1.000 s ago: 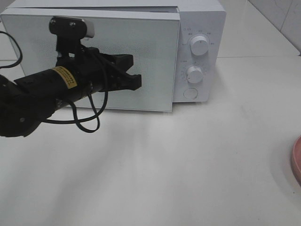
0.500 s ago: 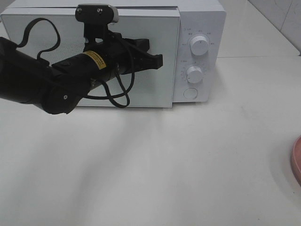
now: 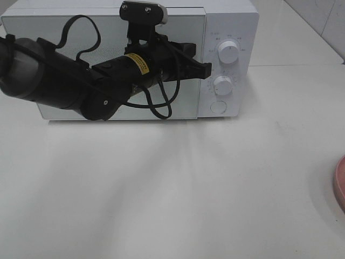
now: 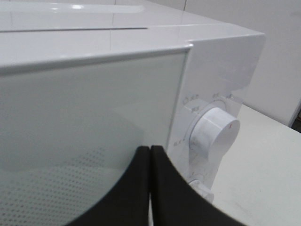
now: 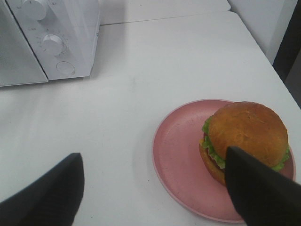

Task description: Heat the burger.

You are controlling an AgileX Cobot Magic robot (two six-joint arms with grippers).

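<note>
- In the high view the burger is out of frame; only a cut-off arc of the pink plate (image 3: pixel 340 183) shows at the right edge, and the right arm is not seen there at all
- The left arm's black bulk covers much of the microwave (image 3: pixel 226 32) door (image 3: pixel 186 108), so the door's middle is hidden
- The right wrist view shows the burger (image 5: pixel 245 136) sitting on the far half of the plate (image 5: pixel 178 150), well apart from the microwave; one dark finger overlaps its near side without a clear touch
- The right pincer (image 5: pixel 153 183) is spread wide and grasps nothing
- The left pincer (image 4: pixel 149 188) is clenched, its two black tips pressed together and empty, close before the door's edge beside the upper knob (image 4: pixel 214 134)
- The burger has a smooth golden domed bun with ruffled green lettuce beneath; the plate is round and matt; the door glass is finely dotted; the worktop (image 3: pixel 188 189) is plain white
- Since a second ago the door has swung from ajar to flush, and the left arm has moved right towards the knobs
</note>
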